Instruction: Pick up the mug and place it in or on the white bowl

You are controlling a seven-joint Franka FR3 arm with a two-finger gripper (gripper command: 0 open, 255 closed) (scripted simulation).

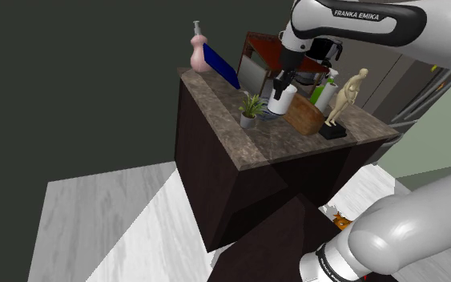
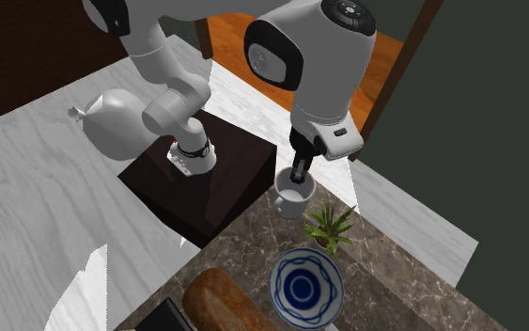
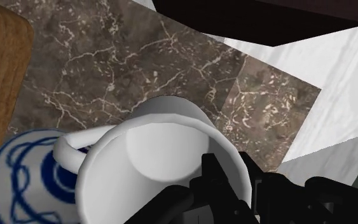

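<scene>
Pincer clamped on the rim of a plain white mug leaves its base free for setting into the blue-patterned white bowl.

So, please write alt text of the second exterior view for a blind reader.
The black pincer grips a white mug by its rim, above a brown marble counter, beside a green potted plant and a blue-patterned white bowl.

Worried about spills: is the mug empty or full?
Empty: in the wrist view the mug shows a bare white bottom inside.
</scene>
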